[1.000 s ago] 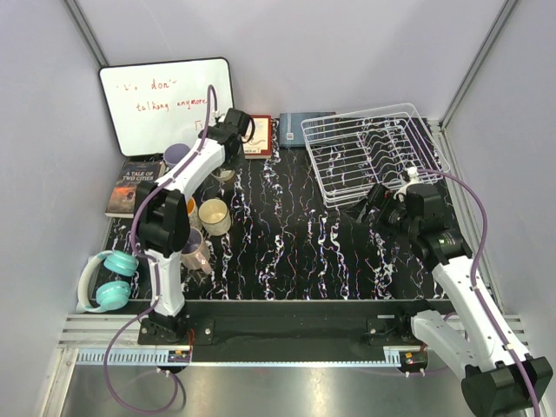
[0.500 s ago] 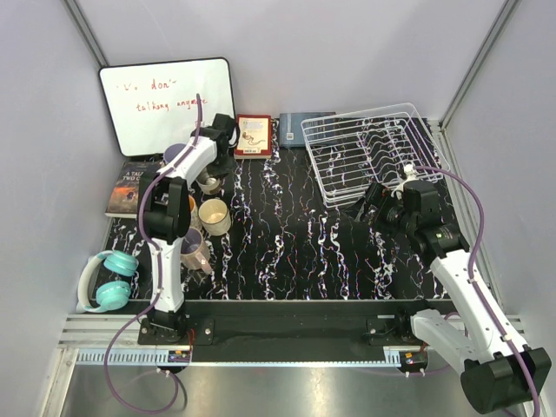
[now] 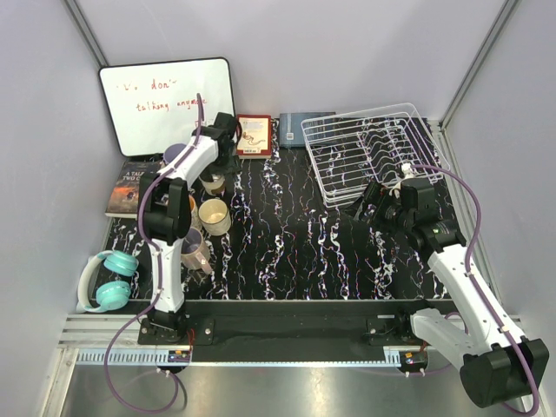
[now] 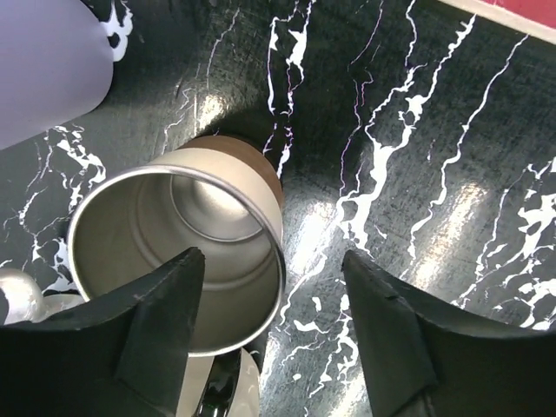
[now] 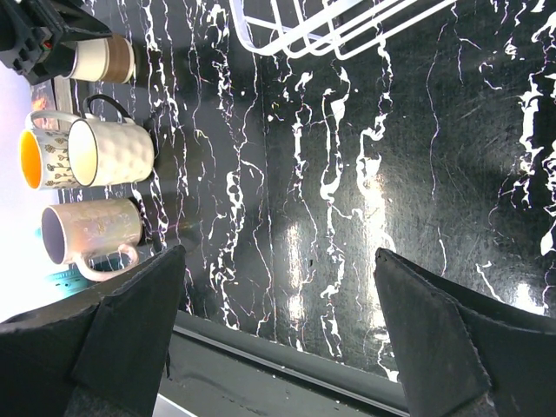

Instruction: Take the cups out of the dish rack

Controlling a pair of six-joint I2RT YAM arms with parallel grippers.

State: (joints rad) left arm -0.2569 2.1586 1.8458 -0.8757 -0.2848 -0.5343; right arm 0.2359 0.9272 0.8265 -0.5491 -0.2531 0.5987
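The left gripper (image 4: 271,287) hangs with its jaws spread over a steel-lined cup (image 4: 174,261) standing on the black table (image 4: 417,156). The cup sits partly under one finger and is not pinched. The right gripper (image 5: 278,278), also spread wide, hovers just beside the dish rack (image 3: 369,148). The other cups (image 5: 104,152) stand together well apart from the rack.

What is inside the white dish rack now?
The dish rack shows only its own wire tines, nothing else. The right arm covers part of its near edge, so that spot is unseen.
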